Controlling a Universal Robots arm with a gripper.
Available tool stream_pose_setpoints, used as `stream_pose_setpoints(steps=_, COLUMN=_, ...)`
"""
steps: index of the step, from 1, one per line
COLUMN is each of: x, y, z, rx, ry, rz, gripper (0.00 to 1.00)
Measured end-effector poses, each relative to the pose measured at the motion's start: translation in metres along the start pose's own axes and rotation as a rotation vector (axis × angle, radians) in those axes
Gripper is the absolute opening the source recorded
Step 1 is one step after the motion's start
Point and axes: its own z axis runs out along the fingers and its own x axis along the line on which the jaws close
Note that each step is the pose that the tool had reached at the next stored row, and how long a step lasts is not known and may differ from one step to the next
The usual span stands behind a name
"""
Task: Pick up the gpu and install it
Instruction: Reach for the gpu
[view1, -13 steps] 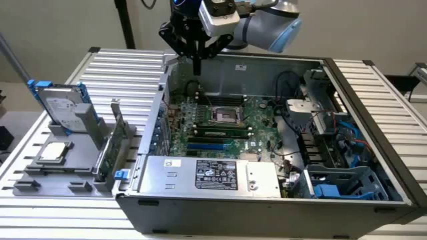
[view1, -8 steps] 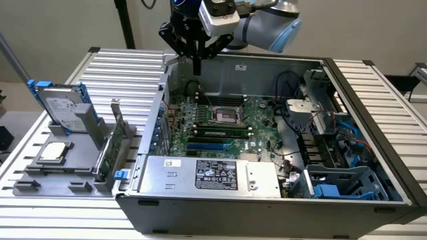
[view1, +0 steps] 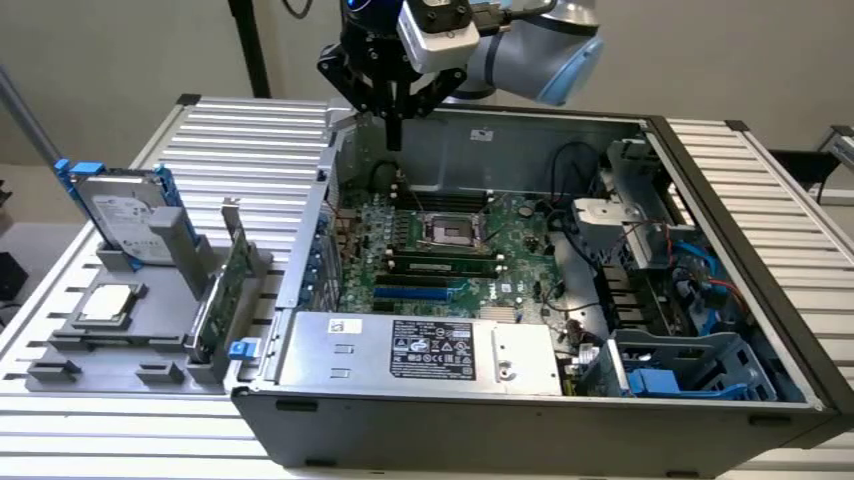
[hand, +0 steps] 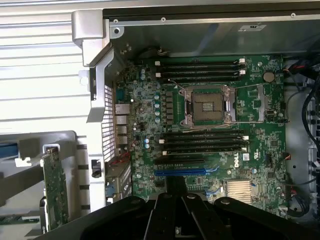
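The gpu (view1: 224, 285) stands on its long edge in a grey holder (view1: 160, 355) at the exterior view's left, outside the computer case; its green board and silver end bracket show. The wrist view catches it as a green strip, the gpu (hand: 53, 192), beside the case wall. My gripper (view1: 394, 138) hangs high over the far left corner of the open case, shut, with nothing between its fingers. Seen from the wrist, the gripper (hand: 176, 192) points down at the motherboard (hand: 210, 130) near a blue slot (hand: 180, 172).
A silver hard drive with blue rails (view1: 123, 215) and a square processor chip (view1: 107, 305) share the grey holder. Inside the case (view1: 747, 300) lie the motherboard (view1: 441, 245), a power supply (view1: 420, 350) at the front and cables and a drive cage at the exterior view's right.
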Motion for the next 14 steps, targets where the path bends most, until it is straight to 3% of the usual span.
stream_pose_setpoints(steps=3, x=0.005, y=-0.0035, z=-0.0004, rx=0.0003, ry=0.0002, rz=0.000, gripper=0.11)
stream_pose_setpoints(steps=14, x=0.054, y=-0.0201, z=-0.0008, rx=0.0000, ry=-0.0005, rz=0.000, gripper=0.11)
